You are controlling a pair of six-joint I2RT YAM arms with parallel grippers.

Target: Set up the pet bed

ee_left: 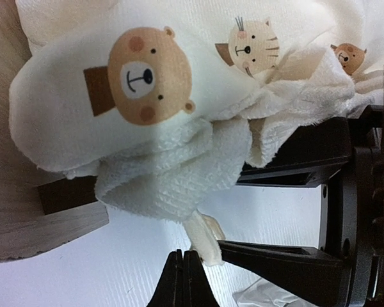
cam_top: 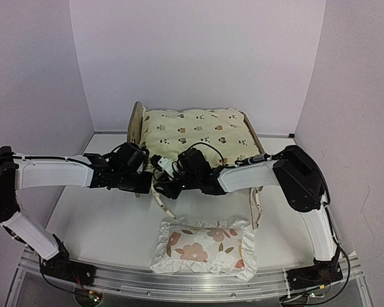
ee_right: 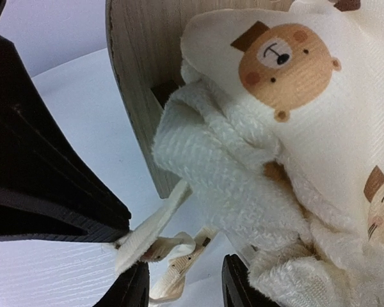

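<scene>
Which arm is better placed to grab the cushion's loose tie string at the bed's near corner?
Probably right: the right gripper stands open with the tie string lying at the gap between its fingers. The left gripper is shut beside the cushion corner and would have to open first.

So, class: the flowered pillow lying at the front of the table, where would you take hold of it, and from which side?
Probably by the frill along the far long edge of the pillow, coming down from above. It lies flat on the table, and its middle looks puffy and wide, while the ruffled border is thin enough to pinch.
</scene>
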